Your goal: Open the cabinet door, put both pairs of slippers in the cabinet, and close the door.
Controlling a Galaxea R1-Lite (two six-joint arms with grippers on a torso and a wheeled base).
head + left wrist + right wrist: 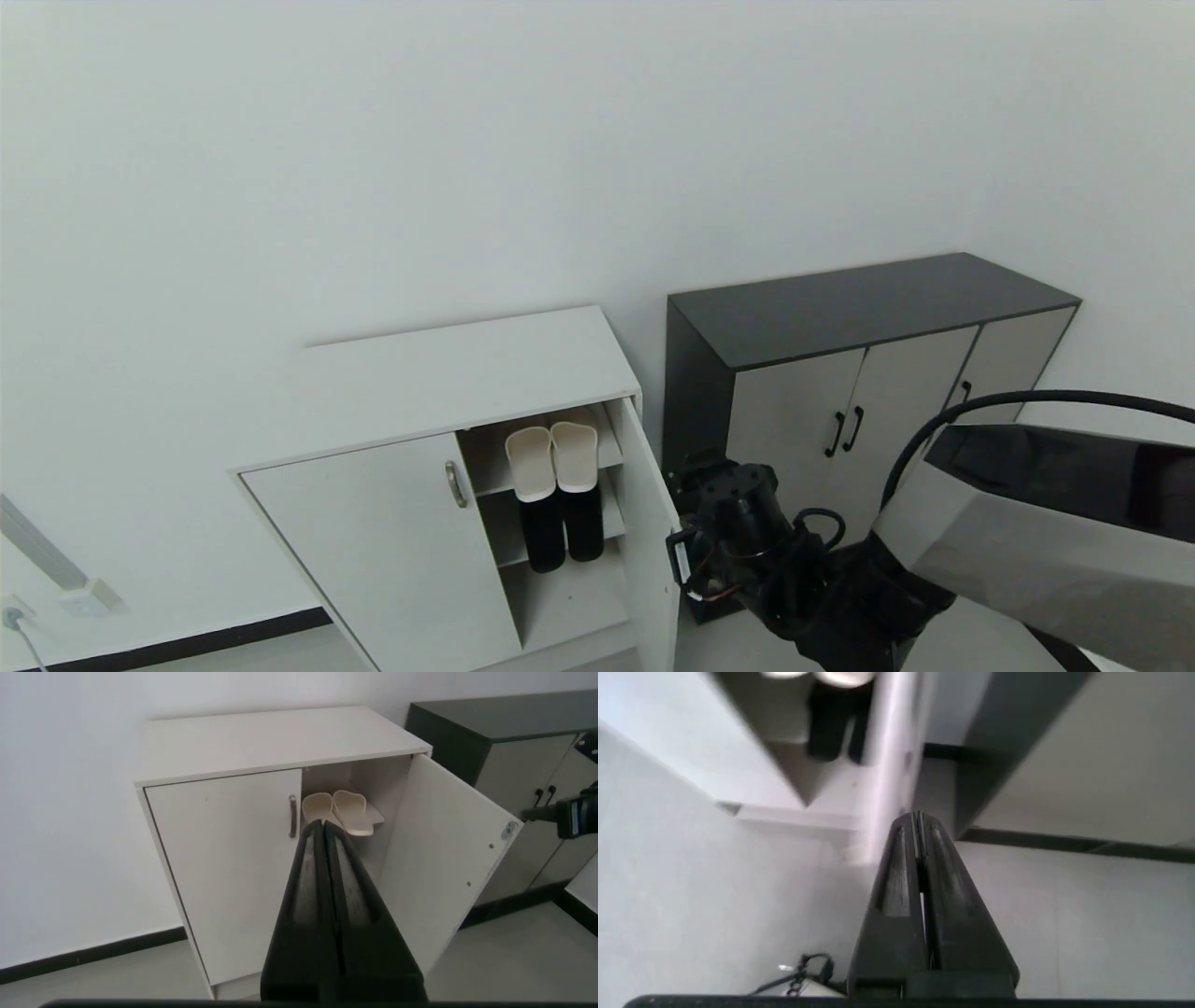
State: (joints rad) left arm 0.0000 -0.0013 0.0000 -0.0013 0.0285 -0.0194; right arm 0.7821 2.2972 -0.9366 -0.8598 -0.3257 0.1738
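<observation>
You are facing a plain white wall (pixel 373 140) above a pale grey floor (pixel 710 877), with a black skirting strip (pixel 187 644) where the two meet.

Nearest you, the right end effector (pixel 918 826) is down low, its two black fingers pressed together with nothing between them. Its tips sit just beside the free edge of the open right-hand cabinet door (pixel 644 504). You cannot tell whether they touch it. The left end effector (pixel 324 833) is also pinched fully closed and empty. It is held out in front of the cabinet, well apart from it, and lines up with the inner edge of the closed left-hand door (pixel 373 541).

Beyond them is the low white wooden cabinet (pixel 448 373), standing against the wall. The closed door carries a short curved metal handle (pixel 456 484). The open door swings out towards the right arm and exposes the right compartment with its shelves.

Both pairs of slippers are inside that compartment. The cream pair (pixel 553 457) lies side by side on the upper shelf, soles down, their ends past its front edge. The black pair (pixel 560 527) lies side by side directly below, on the middle shelf.

Farther right along the wall is a dark grey cabinet with pale doors (pixel 840 308), all closed, fitted with thin black handles (pixel 845 432).
</observation>
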